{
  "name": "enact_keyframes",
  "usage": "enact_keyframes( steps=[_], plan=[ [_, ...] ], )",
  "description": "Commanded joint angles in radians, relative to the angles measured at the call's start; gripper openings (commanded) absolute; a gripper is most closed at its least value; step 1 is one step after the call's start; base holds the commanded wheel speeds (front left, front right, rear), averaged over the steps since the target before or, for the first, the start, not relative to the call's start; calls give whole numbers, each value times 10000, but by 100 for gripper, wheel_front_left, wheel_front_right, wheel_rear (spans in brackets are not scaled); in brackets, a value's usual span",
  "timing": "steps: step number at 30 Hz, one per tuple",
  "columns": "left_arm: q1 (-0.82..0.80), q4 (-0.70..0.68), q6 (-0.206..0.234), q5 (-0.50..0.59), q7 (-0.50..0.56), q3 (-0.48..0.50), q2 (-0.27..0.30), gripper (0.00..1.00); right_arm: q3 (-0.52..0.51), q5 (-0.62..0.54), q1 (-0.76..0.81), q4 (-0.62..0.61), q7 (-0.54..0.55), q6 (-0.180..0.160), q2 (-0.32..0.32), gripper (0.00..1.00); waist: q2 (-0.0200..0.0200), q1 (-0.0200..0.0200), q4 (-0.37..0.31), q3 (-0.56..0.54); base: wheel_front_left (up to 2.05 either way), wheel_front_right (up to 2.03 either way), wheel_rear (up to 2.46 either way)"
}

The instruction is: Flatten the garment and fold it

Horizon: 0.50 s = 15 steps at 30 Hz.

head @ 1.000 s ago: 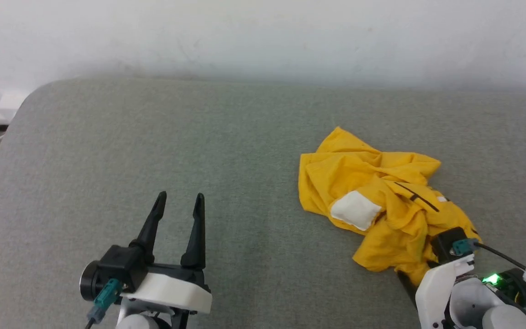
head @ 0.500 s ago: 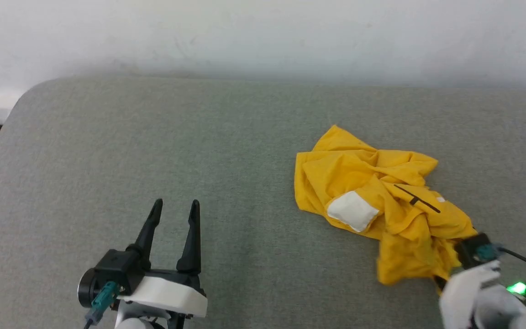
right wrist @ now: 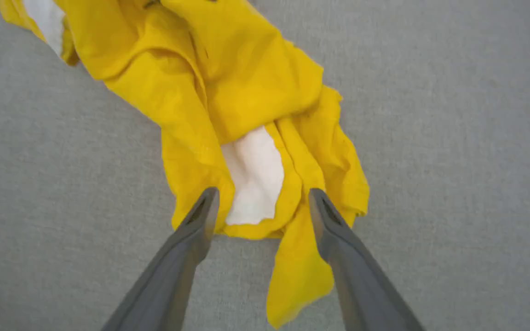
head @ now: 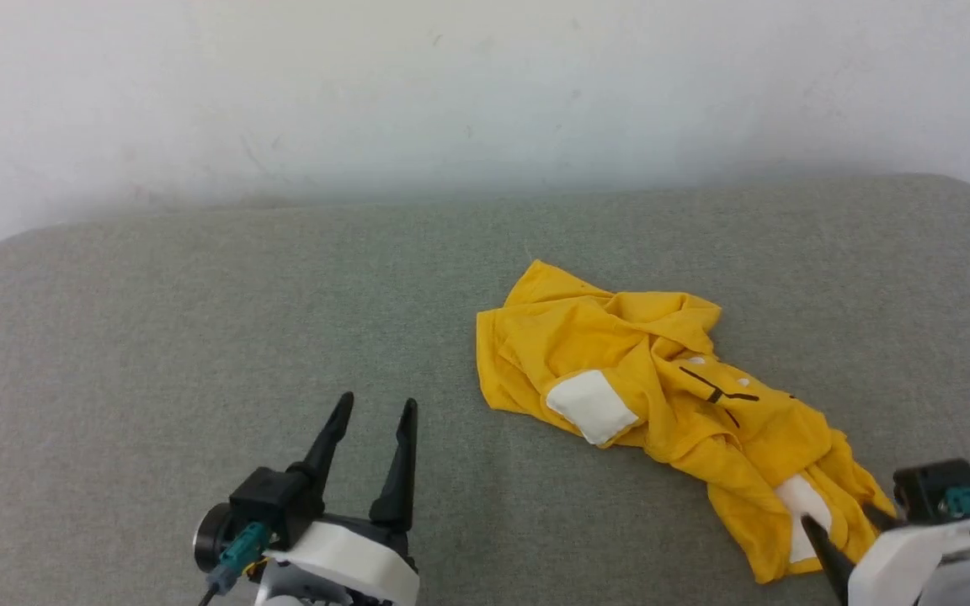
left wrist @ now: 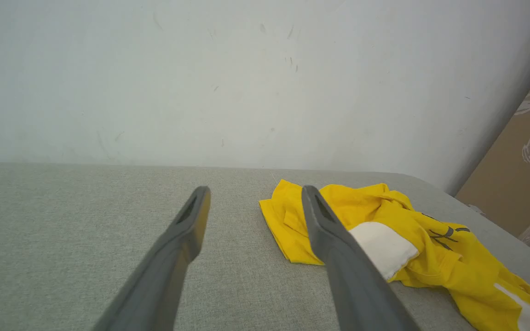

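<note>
a bare indoor room, perhaps a test space: grey fabric-covered pad [head: 157,337] against a scuffed white wall [head: 451,84], brown patterned board [left wrist: 522,174] alongside.

bare grey cushion [head: 157,337] lies left of the garment [head: 636,379], wall [head: 451,84] behind.

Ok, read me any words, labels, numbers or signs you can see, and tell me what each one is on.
None: there is no readable text.
The shirt carries only black stripe marks and white patches, no letters.
The brown board has pale swirls, not writing.
</note>
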Motion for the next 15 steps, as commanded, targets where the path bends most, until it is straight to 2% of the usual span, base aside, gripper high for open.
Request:
enact_keyframes(
  steps=[1,4,7,15],
  plan=[
    [-225,147,-121,-69,62,-167,-43,100,28,197,-293,-428,-327,-19,86,100,0,0,-136,-4,0,0,0],
    [-531,324,-238,-218,546,-582,-73,100,-7,439,-563,-1118,-992,-19,218,100,0,0,-309,125,0,0,0],
    [-1000,626,-371,-259,1624,-1278,-96,100,-165,379,-800,-1540,-1740,-19,409,100,0,0,-499,391,0,0,0],
    [-2927,1586,-533,-352,4424,-2587,-130,100,-91,-128,-1131,-1410,-3080,-19,677,100,0,0,-1098,1322,0,0,0]
  ],
)
